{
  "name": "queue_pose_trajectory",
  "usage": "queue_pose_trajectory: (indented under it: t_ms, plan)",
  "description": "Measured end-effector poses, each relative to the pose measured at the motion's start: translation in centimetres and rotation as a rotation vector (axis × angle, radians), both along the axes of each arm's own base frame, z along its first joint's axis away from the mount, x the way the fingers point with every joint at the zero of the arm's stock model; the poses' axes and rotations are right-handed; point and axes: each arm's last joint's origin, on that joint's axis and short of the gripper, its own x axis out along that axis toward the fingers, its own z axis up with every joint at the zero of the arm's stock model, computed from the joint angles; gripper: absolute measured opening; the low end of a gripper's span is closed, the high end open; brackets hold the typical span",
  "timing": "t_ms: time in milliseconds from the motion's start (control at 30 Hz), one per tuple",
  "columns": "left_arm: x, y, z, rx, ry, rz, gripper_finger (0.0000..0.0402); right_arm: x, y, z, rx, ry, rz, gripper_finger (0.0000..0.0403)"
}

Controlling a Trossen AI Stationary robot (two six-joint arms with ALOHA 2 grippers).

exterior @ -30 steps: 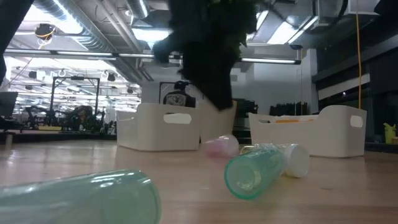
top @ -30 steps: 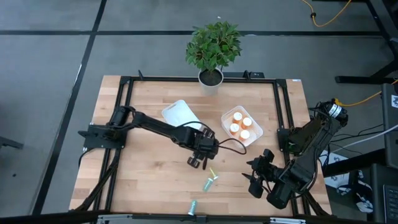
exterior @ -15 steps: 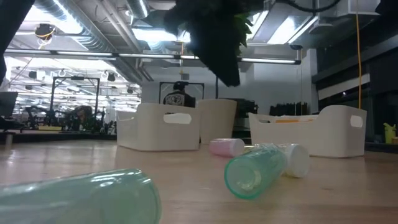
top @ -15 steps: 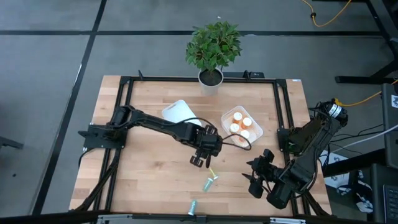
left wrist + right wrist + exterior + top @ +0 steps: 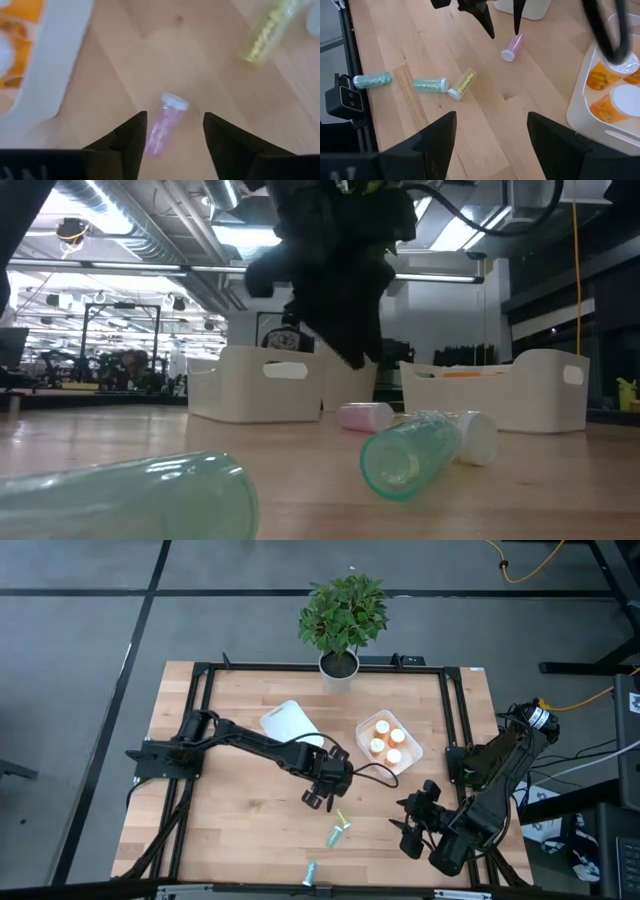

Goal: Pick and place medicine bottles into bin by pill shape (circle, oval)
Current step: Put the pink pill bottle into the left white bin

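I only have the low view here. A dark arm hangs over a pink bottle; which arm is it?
Observer: The left arm; its gripper hovers over the purple bottle, which lies on its side.
Operator: Fingers closed on it?
Observer: No, the fingers stand open, one on each side of it.
Operator: Anything sorted yet?
Observer: Four orange bottles stand in the right bin.
Operator: The other arm?
Observer: The right gripper waits open by the table's right edge.

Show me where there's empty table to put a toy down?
Bare wood lies left of the left gripper, below the empty white bin. It's crowded near the purple bottle, yellow-green bottle, teal bottles and the bin of orange bottles.
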Motion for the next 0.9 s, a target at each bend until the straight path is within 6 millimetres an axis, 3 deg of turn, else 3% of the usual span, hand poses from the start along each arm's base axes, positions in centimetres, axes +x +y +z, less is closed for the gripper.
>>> queue_pose_trajectory:
  t_ms: [167,400,567,900]
  plan:
    - [0.4,0.3,-0.8,-0.066,-0.053,-0.038,0.0216,0.0,0.0,0.0,0.001,0.000,0.000,0.0245]
    - [0.6,1.2,-1.0,-0.054,-0.063,-0.051,0.0225,0.0,0.0,0.0,0.002,0.001,0.000,0.0245]
    - [1.3,2.2,-2.7,-0.090,-0.044,-0.052,0.0222,0.0,0.0,0.0,0.011,0.010,0.004,0.0245]
    - [1.7,2.1,-5.3,-0.080,0.004,-0.058,0.0223,0.0,0.1,0.0,0.016,0.011,0.005,0.0245]
